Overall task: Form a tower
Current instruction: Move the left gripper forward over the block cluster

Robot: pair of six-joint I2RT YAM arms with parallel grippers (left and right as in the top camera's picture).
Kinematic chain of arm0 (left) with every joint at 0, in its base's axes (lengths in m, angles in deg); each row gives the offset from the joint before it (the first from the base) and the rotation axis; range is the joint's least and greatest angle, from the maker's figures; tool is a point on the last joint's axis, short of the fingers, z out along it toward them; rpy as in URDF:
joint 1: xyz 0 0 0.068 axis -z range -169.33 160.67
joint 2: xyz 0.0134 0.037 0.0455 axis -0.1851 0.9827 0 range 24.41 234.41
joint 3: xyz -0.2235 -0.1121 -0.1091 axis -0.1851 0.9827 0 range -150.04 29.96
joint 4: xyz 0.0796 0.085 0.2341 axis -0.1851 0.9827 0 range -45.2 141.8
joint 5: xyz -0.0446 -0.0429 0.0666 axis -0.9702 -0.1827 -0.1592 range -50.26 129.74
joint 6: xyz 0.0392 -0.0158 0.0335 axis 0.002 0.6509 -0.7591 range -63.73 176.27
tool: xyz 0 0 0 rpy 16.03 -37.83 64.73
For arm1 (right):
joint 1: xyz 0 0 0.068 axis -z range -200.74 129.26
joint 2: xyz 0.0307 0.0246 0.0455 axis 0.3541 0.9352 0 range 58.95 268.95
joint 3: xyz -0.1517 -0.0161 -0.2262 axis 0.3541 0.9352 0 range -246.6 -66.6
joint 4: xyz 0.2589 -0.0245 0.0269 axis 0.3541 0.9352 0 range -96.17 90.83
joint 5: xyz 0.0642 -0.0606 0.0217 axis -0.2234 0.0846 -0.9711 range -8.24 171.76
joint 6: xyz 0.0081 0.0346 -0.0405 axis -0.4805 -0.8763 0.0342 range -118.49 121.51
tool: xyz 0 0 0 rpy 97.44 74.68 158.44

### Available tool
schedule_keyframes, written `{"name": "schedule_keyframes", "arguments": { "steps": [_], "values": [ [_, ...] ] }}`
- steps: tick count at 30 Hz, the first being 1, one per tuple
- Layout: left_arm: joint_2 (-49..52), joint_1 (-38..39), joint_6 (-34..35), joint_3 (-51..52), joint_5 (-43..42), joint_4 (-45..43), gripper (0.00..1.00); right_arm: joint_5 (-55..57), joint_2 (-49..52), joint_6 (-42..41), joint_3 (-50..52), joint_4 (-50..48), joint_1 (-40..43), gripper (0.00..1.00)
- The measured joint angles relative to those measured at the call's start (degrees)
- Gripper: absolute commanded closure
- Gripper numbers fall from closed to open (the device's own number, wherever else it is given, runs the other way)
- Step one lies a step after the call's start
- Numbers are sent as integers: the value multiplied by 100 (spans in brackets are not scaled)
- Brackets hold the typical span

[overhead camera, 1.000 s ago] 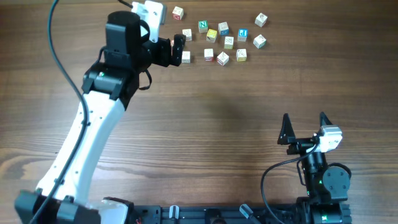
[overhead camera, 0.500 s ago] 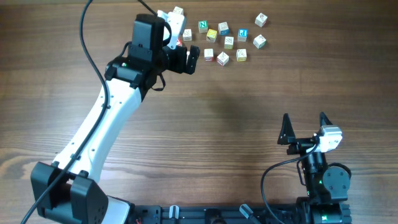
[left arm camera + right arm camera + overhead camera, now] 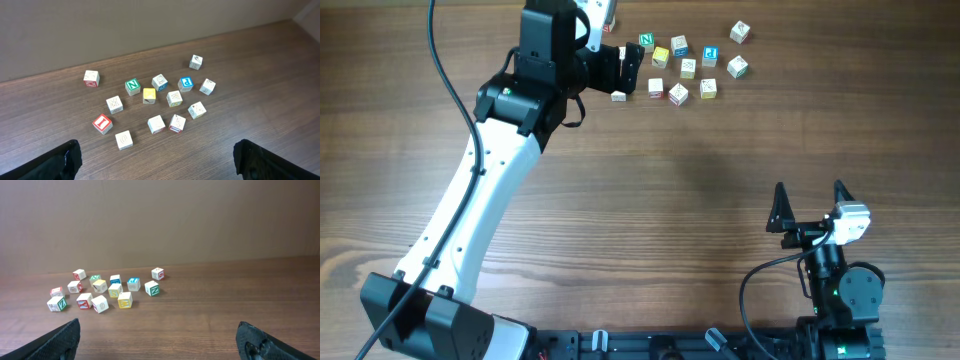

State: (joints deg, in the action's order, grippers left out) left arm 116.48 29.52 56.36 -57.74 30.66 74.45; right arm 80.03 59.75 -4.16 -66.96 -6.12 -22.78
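Observation:
A tower is out of view; only loose single letter cubes [image 3: 680, 66] lie scattered at the far side of the table. In the left wrist view I make out a green N cube [image 3: 132, 86], a yellow cube [image 3: 149, 95], a blue P cube [image 3: 185, 83], a red I cube [image 3: 102, 123] and a pale O cube [image 3: 123, 140]. My left gripper [image 3: 630, 68] hovers at the left edge of the scatter, open and empty [image 3: 157, 162], with the O cube [image 3: 618, 96] just in front of it. My right gripper [image 3: 809, 195] stands open and empty near the front right, facing the cubes [image 3: 115, 290] from afar.
One cube [image 3: 740, 32] lies apart at the far right of the scatter. The left arm's white link [image 3: 470, 210] slants across the left half of the table. Bare wood [image 3: 700, 180] lies between the cubes and the right gripper.
The left arm swung right, then drew its gripper toward the far edge beside the cubes. No cube was picked up. The right arm has not moved.

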Motion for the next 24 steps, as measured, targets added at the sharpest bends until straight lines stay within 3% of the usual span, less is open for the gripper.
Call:
{"name": "schedule_keyframes", "arguments": {
  "steps": [6, 14, 24],
  "values": [
    [125, 35, 2, -7, -13, -55, 0, 0, 0, 0, 2, 0, 0, 0],
    [1266, 39, 4, -48, -26, 129, 0, 0, 0, 0, 0, 0, 0, 0],
    [1427, 59, 20, -48, -26, -297, 0, 0, 0, 0, 2, 0, 0, 0]
  ]
}}
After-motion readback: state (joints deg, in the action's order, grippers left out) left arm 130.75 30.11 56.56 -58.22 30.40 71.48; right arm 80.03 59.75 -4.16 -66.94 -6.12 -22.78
